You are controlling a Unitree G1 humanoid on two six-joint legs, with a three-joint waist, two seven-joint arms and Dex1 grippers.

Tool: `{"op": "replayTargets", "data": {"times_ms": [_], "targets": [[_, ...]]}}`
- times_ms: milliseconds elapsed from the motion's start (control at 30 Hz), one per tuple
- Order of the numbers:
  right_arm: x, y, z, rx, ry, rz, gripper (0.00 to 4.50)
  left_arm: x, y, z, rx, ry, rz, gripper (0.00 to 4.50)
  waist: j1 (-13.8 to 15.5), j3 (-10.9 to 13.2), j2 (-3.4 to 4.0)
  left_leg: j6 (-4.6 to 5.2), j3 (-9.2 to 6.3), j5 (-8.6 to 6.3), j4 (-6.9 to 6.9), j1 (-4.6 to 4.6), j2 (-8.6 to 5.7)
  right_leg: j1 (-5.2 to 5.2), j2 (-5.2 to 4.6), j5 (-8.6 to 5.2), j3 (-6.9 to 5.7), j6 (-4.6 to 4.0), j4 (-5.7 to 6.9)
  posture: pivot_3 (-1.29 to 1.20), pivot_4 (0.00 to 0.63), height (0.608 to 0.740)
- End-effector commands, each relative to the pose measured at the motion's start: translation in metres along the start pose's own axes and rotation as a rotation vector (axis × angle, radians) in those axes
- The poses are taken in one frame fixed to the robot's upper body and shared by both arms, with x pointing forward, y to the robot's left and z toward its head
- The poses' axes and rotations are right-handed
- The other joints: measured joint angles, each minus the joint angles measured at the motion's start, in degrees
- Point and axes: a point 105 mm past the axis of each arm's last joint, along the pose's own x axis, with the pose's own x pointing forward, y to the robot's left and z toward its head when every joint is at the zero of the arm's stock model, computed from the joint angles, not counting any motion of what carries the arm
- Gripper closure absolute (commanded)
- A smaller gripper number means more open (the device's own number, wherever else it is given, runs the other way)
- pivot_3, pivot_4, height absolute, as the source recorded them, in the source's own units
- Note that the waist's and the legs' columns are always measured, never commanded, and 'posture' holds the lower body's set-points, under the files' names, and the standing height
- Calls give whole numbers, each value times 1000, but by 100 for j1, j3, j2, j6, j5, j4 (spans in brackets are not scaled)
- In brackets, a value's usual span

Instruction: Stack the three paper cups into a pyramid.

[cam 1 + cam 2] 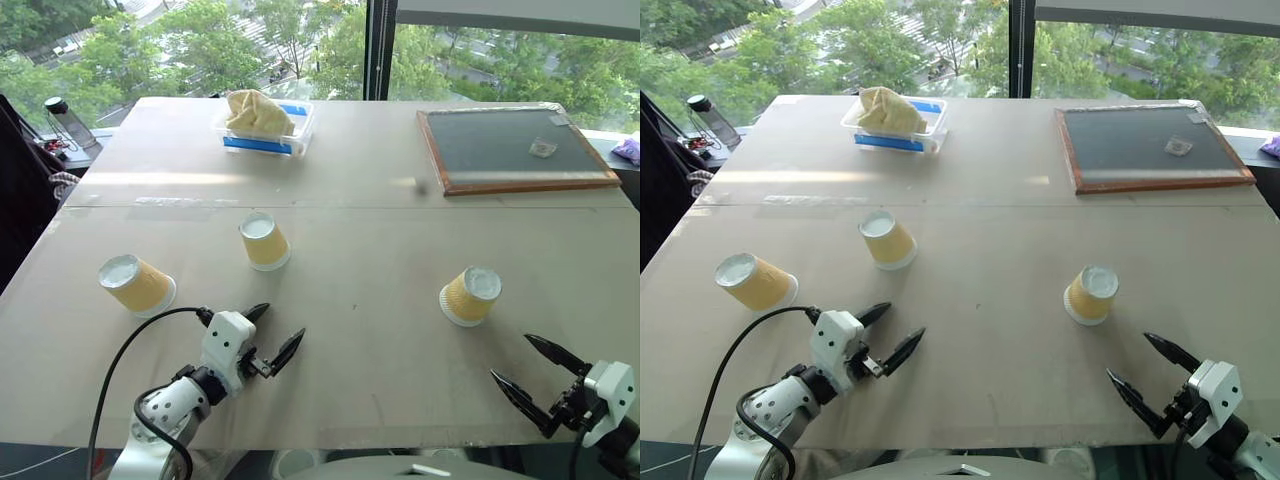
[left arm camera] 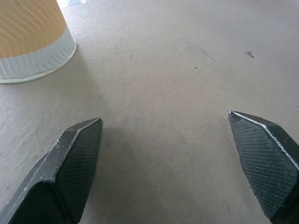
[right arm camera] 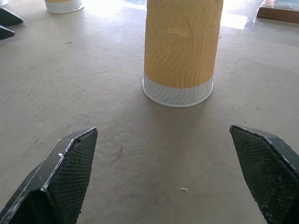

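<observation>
Three yellow-tan paper cups stand upside down and apart on the beige table (image 1: pixel 380 330): one at the left (image 1: pixel 137 285), one in the middle (image 1: pixel 264 241), one at the right (image 1: pixel 470 296). No cup rests on another. My left gripper (image 1: pixel 282 322) hovers open over the table's near edge, short of the middle cup (image 2: pixel 32 42), which lies ahead and off to one side of its fingers. My right gripper (image 1: pixel 512 357) is open at the near right, aimed at the right cup (image 3: pixel 181 51) a little way ahead. Neither gripper holds anything.
A clear plastic tub (image 1: pixel 263 128) with a blue label and a crumpled tan wad stands at the far middle. A wood-framed dark board (image 1: pixel 510 150) lies at the far right. A dark bottle (image 1: pixel 62 118) stands past the table's far left corner.
</observation>
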Motion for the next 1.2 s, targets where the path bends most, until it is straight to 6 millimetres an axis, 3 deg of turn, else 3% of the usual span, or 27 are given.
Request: {"op": "replayTargets", "data": {"times_ms": [33,233,833,967,1200], "targets": [[4,-4,13,-45,-28,6,0,-3,-6,3,2,-12,-23,79,-2,0,0,0,0,0,0,0,0,0,0,0,0,0,0,0,150,740],[17,-4,25,-46,-47,15,0,-5,-8,3,-10,-23,-37,79,2,-1,1,0,1,0,0,1,0,-2,2,0,2,0,1,0,150,740],[19,-6,27,-60,-58,29,0,-7,-9,10,-9,-64,-57,79,6,0,1,1,3,0,0,-5,-1,-5,0,0,2,0,-1,0,150,740],[35,-7,40,-66,-120,41,0,-1,-9,32,31,-111,-159,79,7,3,-2,1,1,0,0,-5,-1,-5,2,0,-1,0,0,0,150,740],[74,-16,57,-56,-184,24,0,6,-21,96,152,-190,-562,79,4,8,8,1,3,1,3,-8,-4,-5,5,2,-13,-3,6,0,150,740]]}}
